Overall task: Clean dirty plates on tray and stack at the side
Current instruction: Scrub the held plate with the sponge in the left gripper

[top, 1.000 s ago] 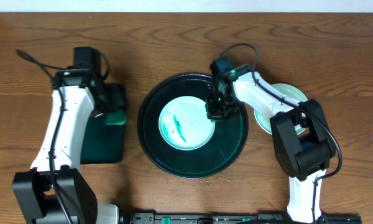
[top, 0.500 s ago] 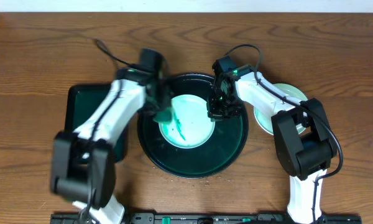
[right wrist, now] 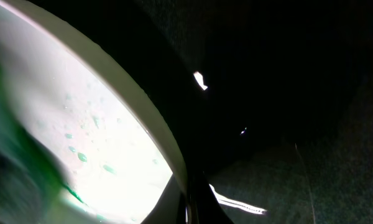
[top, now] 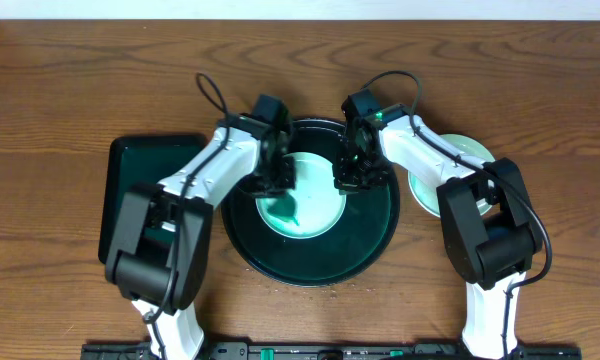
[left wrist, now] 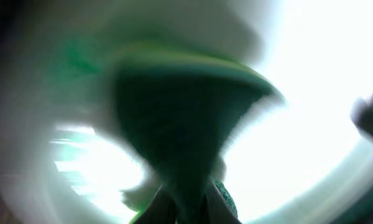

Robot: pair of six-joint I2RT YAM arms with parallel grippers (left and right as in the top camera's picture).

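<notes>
Left end effector [top: 277, 182] presses its gripped green sponge [left wrist: 180, 143] onto the plate [top: 315, 200] below. Right end effector [top: 350, 180] pinches the plate's rim.

I see the white plate [right wrist: 105, 149], droplet-speckled with a green blur at left, lying on the dark tray [right wrist: 286, 93] at right.

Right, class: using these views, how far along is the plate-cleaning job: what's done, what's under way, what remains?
Done: a pale plate already sits on the table right of the round tray. In hand: the left gripper presses a green sponge onto the smeared plate, whose rim the right gripper seems to pinch. Left: finishing this wipe and stacking it aside.
</notes>
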